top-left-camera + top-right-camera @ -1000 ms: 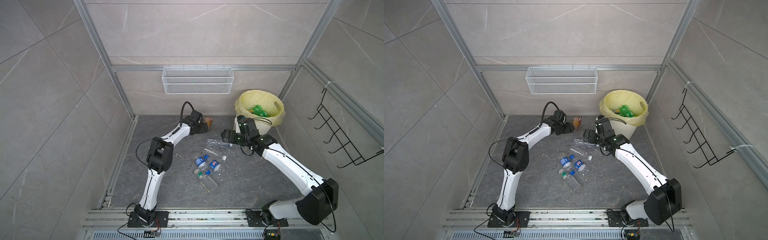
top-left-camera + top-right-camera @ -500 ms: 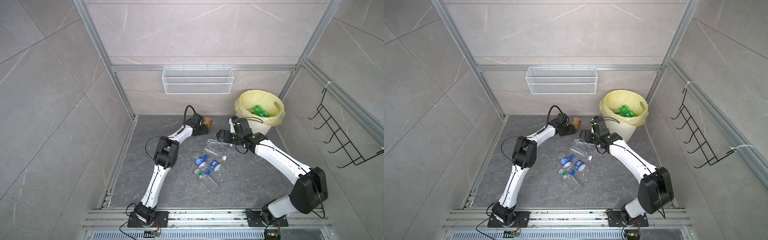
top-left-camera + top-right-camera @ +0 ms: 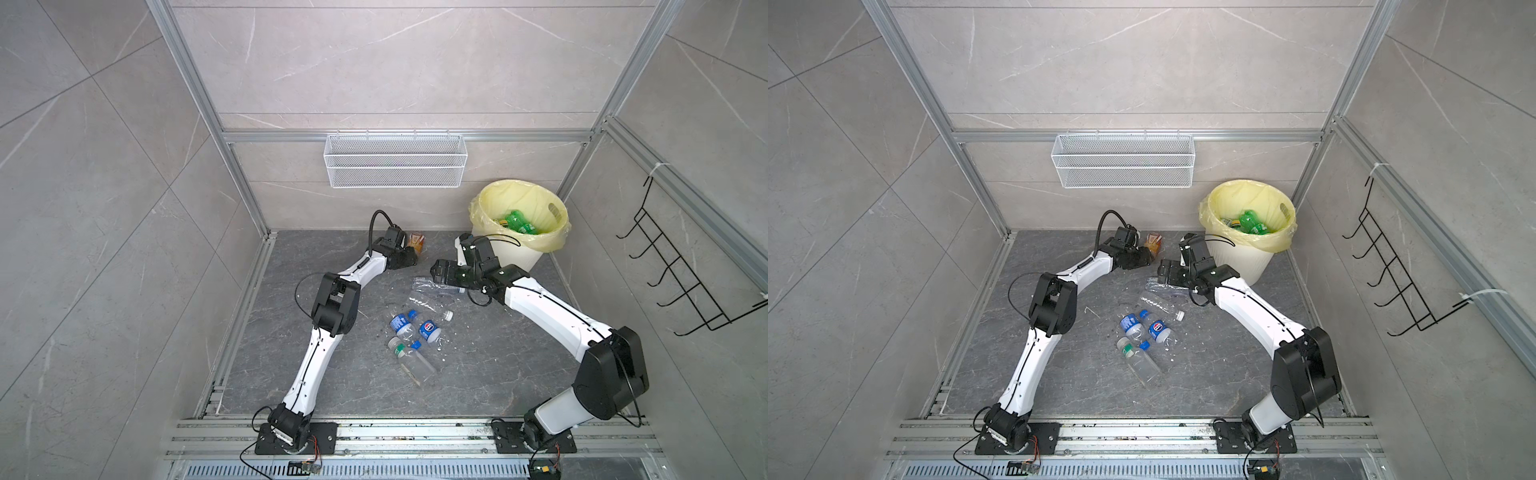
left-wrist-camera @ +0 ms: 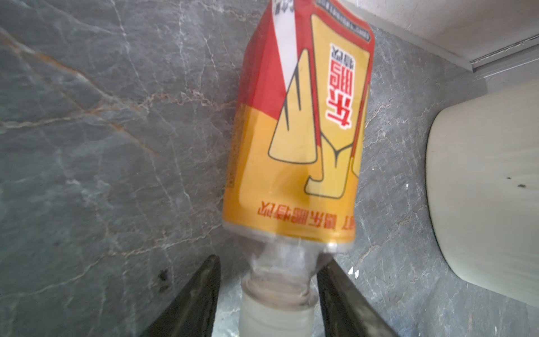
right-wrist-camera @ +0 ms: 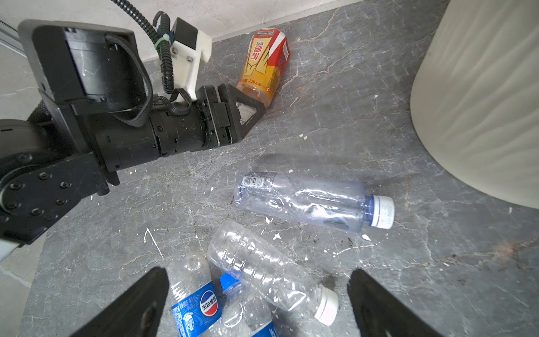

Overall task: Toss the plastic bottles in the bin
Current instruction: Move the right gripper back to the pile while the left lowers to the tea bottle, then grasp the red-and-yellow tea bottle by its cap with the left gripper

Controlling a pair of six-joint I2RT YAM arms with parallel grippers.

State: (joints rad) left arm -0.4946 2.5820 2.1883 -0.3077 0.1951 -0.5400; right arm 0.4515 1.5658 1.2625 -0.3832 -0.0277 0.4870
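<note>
Your left gripper (image 4: 269,262) straddles the neck of the orange bottle (image 4: 294,131), jaws not yet pinching (a gap shows on one side). The bottle lies on the floor (image 4: 116,146), base pointing away at the back wall (image 3: 291,199). The bin (image 3: 519,253) stands rightward, past your right gripper (image 5: 258,274), spread wide over clear bottles (image 5: 303,201).

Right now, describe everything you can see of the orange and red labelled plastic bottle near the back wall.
The orange and red labelled clear plastic bottle lies on its side on the grey stone floor, its label printed with red characters, pale cap on. Its neck points into the left end effector, whose black fingers flank it; a gap shows on one side.
</note>
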